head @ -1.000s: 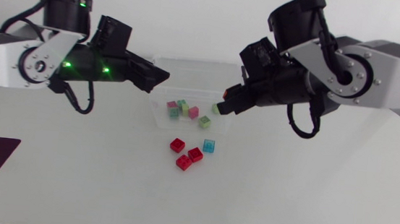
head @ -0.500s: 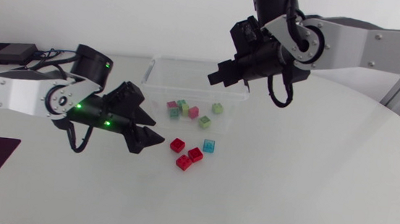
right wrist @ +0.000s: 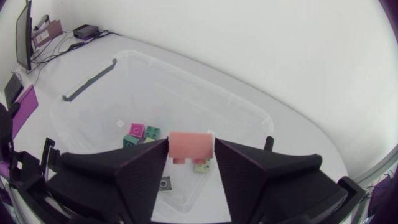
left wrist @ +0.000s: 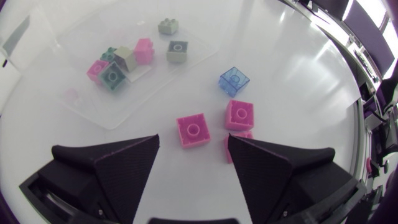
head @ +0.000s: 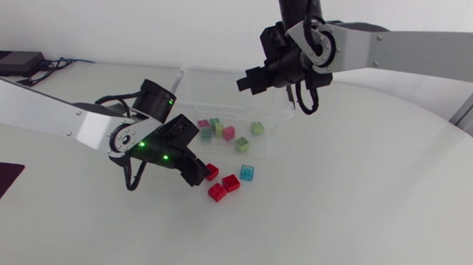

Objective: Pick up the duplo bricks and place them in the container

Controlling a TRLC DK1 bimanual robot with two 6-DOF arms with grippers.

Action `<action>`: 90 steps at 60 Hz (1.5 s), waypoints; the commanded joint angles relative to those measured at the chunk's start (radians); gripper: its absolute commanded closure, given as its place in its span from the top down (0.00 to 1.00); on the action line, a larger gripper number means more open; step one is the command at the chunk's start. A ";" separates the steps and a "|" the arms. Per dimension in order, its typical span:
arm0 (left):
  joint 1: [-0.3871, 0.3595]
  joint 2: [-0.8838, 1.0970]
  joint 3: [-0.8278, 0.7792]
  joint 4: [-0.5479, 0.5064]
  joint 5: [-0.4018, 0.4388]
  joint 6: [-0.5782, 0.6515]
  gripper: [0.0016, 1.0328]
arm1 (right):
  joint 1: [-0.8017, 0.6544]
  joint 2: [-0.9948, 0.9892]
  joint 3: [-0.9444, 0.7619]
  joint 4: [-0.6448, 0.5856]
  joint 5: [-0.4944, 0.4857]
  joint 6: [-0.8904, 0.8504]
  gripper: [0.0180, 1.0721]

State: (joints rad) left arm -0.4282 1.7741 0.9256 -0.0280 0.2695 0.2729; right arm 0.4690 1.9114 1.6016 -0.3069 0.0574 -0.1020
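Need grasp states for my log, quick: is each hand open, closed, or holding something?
Left hand: open, above a red brick, not touching it.
Right hand: closed on a pink brick, above the container.

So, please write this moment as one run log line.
left gripper open, close to red brick on table | right gripper shut on pinkish brick over container | blue brick outside

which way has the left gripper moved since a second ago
Yes: the left gripper moved mostly down, toward the red bricks in front of the container.
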 commanded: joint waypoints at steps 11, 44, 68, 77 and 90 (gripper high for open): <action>-0.052 0.062 0.015 0.076 -0.065 -0.109 0.74 | -0.010 -0.058 -0.048 0.042 0.013 0.033 0.94; -0.081 0.189 0.059 0.149 -0.161 -0.155 0.61 | 0.049 -0.491 -0.732 0.256 -0.025 -0.015 0.94; -0.044 0.079 -0.041 0.171 -0.161 -0.135 0.22 | 0.152 -0.322 -0.778 0.298 -0.024 0.005 0.93; -0.003 -0.077 -0.108 0.155 -0.121 -0.110 0.22 | 0.186 -0.242 -0.735 0.282 -0.027 0.002 0.92; 0.071 -0.298 -0.111 0.086 -0.059 -0.100 0.22 | 0.186 -0.129 -0.675 0.272 -0.034 -0.004 0.92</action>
State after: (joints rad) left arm -0.3767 1.5394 0.8299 0.0689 0.1959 0.1600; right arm 0.6491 1.7370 0.8951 -0.0254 0.0269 -0.1047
